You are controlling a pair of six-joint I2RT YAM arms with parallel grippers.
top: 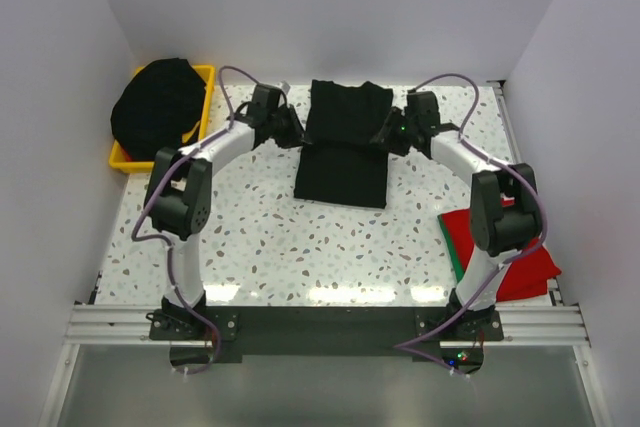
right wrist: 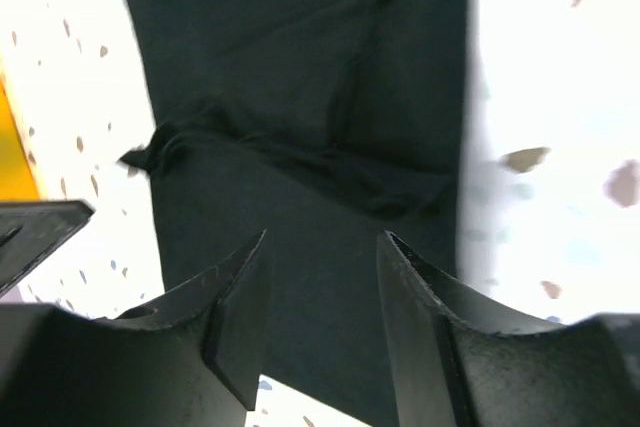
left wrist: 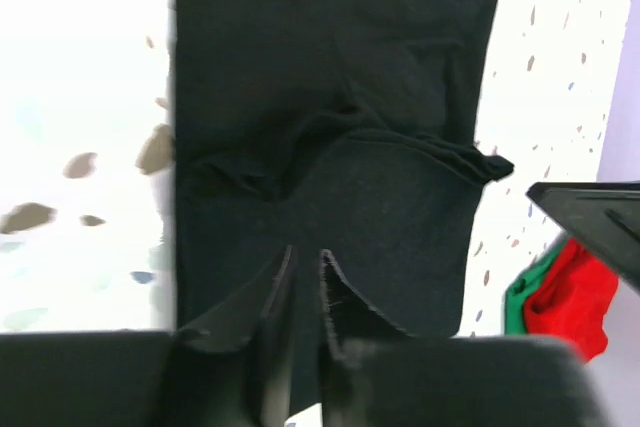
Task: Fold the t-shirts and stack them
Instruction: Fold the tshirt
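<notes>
A black t-shirt lies on the speckled table at centre back, its far half folded over with a crease across the middle. It also shows in the left wrist view and the right wrist view. My left gripper hovers over the shirt's left edge, nearly shut with a thin gap and no cloth between the fingers. My right gripper hovers over the right edge, open and empty. A red t-shirt lies at the front right. More black t-shirts are piled at the back left.
The black pile sits in a yellow bin whose edge shows in the right wrist view. A green cloth lies under the red shirt. White walls close in the back and both sides.
</notes>
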